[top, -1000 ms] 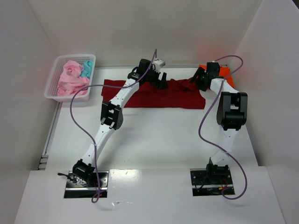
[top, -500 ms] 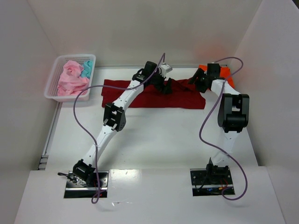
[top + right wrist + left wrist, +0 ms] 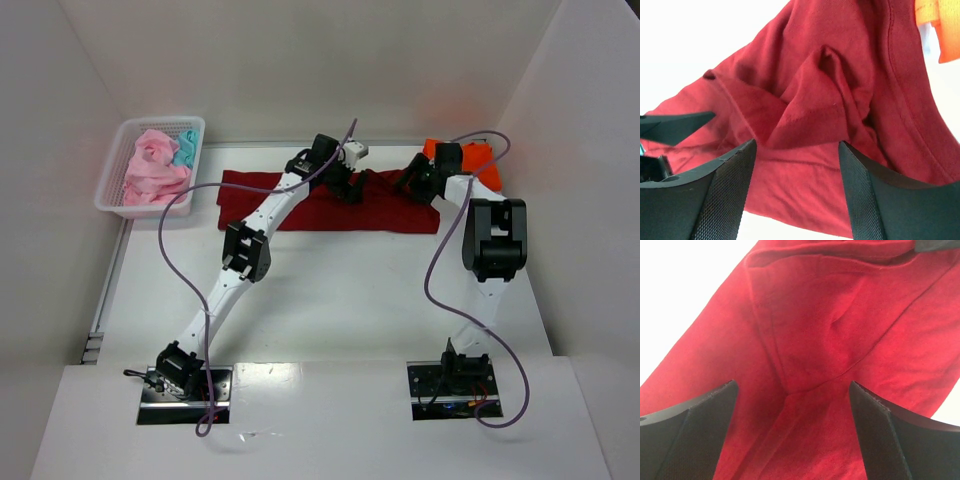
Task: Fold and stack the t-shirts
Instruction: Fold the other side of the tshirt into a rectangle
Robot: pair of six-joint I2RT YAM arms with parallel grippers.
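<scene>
White desk (image 3: 330, 290), dark red t-shirt (image 3: 390, 212) spread along the far side. Left end effector (image 3: 792, 385) hangs over its middle, jaws wide, holding nothing. Right end effector (image 3: 797, 144) is at the shirt's right end, jaws parted around a raised fold, not clamped, with the orange t-shirt (image 3: 482, 162) just beyond

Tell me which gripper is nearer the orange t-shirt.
Right. The right gripper hovers over the dark red t-shirt's right end, just left of the orange t-shirt. The left gripper is over that shirt's middle, farther left.
</scene>
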